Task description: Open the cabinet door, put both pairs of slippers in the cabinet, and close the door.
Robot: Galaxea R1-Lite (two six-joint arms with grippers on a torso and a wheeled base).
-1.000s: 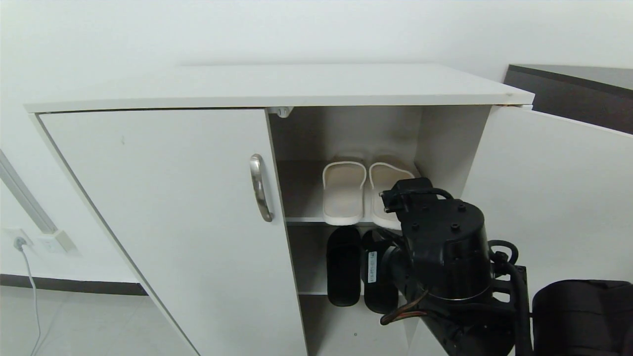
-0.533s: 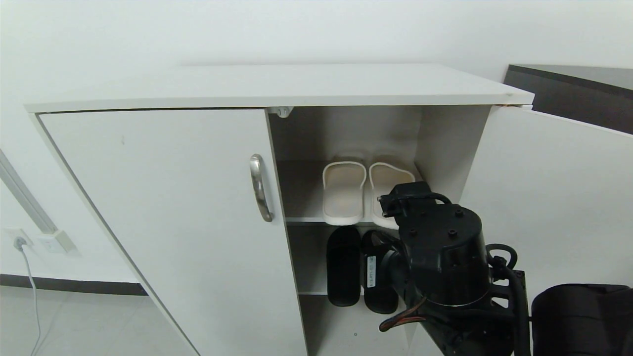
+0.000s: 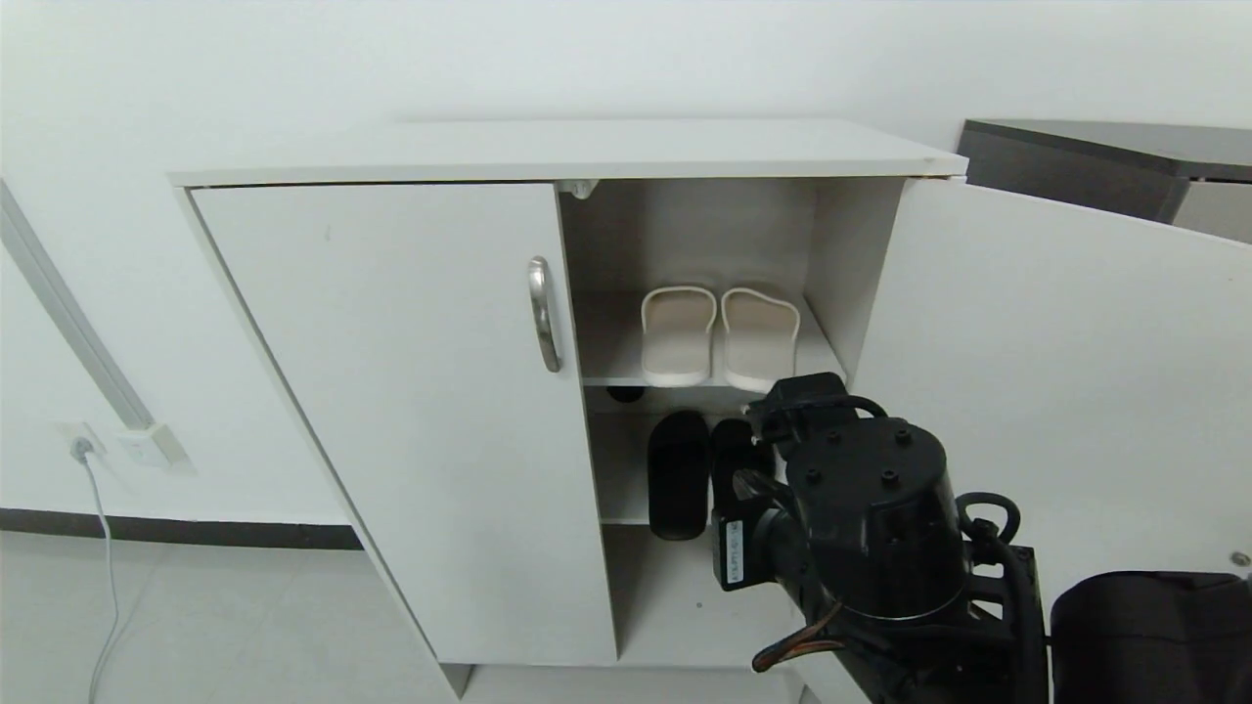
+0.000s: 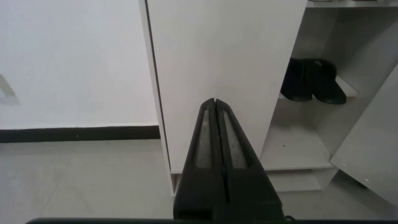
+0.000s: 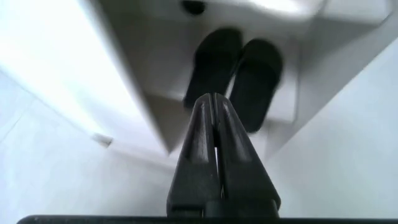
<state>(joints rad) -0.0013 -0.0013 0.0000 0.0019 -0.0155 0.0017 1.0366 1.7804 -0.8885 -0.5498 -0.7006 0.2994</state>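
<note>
**Slippers shelved; the open door is the hazard**

Both pairs lie in the cabinet (image 3: 587,147): white slippers (image 3: 719,335) on the upper shelf, black slippers (image 3: 678,474) below, heels seemingly at the shelf edge, where a closing door could catch them. The right gripper (image 5: 215,102), fingers pressed together and empty, sits just before that opening, so the open door (image 3: 1056,372) would likely strike it if swung now. Around: a wall socket (image 3: 83,448) far left; the left gripper (image 4: 214,109), also closed on nothing, facing the shut left door (image 3: 411,411); a dark-topped cabinet (image 3: 1076,166) far right.
</note>
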